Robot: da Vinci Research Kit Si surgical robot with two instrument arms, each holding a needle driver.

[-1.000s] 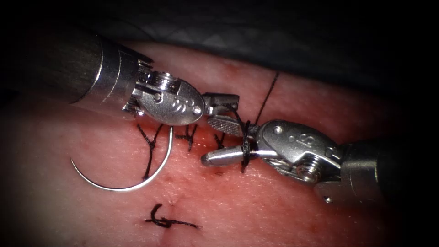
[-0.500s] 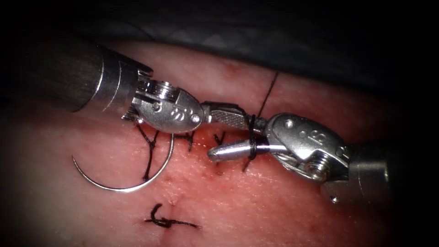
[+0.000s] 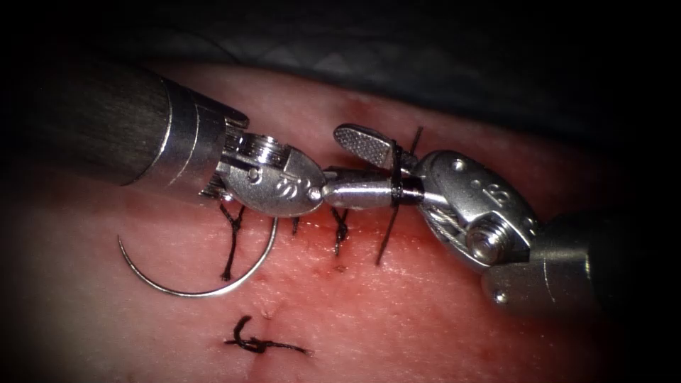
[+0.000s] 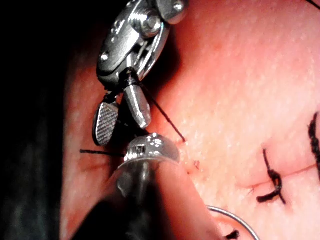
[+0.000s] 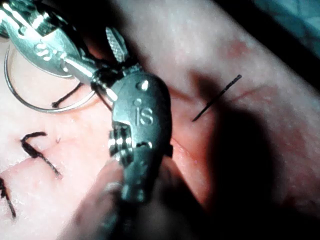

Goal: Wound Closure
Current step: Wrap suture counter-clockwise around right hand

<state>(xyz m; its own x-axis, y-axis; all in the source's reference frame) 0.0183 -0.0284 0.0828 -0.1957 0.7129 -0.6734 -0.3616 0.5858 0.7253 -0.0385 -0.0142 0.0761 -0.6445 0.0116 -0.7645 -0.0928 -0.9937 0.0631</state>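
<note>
Lying free on tissue (image 3: 425, 326), needle (image 3: 195, 289), unheld.

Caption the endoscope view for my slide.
Right tool, jaws open and wrapped in thread, meets the left tool above the sutured tissue; the curved needle lies free at left.

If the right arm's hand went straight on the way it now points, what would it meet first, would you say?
Probably the left arm's hand: the right arm's hand, open with black thread wound round its jaws, points straight at it, tips almost touching, though depth is unclear.
</note>
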